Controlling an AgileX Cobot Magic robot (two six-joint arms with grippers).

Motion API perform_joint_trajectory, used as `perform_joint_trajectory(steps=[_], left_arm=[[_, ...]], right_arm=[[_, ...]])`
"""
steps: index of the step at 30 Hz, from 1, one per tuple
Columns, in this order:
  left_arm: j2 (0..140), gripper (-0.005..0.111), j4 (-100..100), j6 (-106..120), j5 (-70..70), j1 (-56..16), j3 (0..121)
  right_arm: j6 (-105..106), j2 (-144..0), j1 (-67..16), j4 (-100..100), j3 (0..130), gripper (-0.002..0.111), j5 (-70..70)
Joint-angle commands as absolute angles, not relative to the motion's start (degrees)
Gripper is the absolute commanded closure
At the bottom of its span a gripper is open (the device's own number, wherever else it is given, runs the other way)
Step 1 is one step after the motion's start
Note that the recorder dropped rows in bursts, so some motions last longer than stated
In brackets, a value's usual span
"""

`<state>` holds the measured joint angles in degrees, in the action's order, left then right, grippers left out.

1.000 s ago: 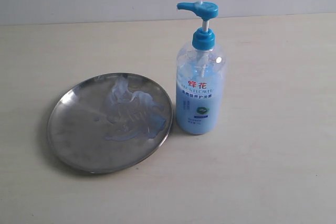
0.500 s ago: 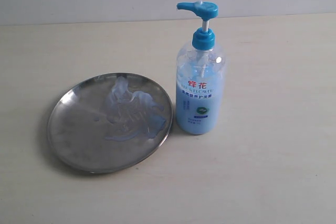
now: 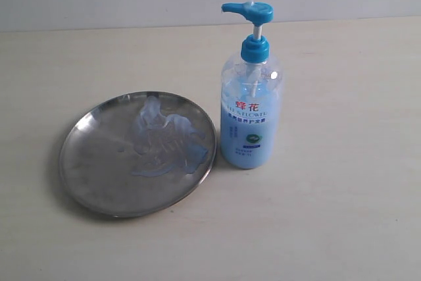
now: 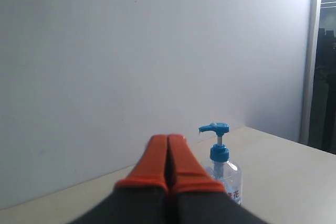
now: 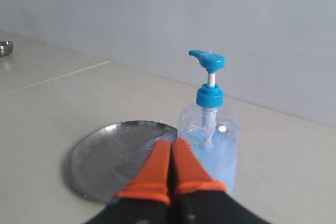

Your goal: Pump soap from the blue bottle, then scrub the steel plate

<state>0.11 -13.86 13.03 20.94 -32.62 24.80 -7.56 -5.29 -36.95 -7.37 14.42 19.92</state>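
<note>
Both jaws closed, empty | steel plate (image 3: 92, 179) smeared with soap (image 3: 164, 143) | blue bottle (image 3: 250, 129) upright, holding light-blue liquid

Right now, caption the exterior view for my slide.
Soap smeared across a steel plate beside an upright blue pump bottle on a pale table.

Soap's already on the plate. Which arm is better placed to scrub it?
Right, probably. The right arm's fingers, shut, point at the steel plate and its soap smear. The left arm's fingers, also shut, face the wall, with only the blue bottle in sight.
</note>
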Motion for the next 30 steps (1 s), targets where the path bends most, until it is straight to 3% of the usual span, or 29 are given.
perform_joint_trajectory(steps=[1, 24, 30], left_arm=[[0.0, 0.107, -13.71, 13.24, 20.81, -32.54, 24.59], [0.0, 0.107, -13.02, 13.24, 19.93, -32.54, 20.55], [0.0, 0.107, -6.04, 0.0, 15.29, -27.59, 15.84]], right_arm=[[-7.79, -5.42, -37.04, -7.75, 14.08, 0.108, 19.14], [-7.79, -5.42, -37.04, -7.57, 14.08, 0.108, 19.14], [-7.79, -5.42, -37.04, -7.57, 14.08, 0.108, 19.14]])
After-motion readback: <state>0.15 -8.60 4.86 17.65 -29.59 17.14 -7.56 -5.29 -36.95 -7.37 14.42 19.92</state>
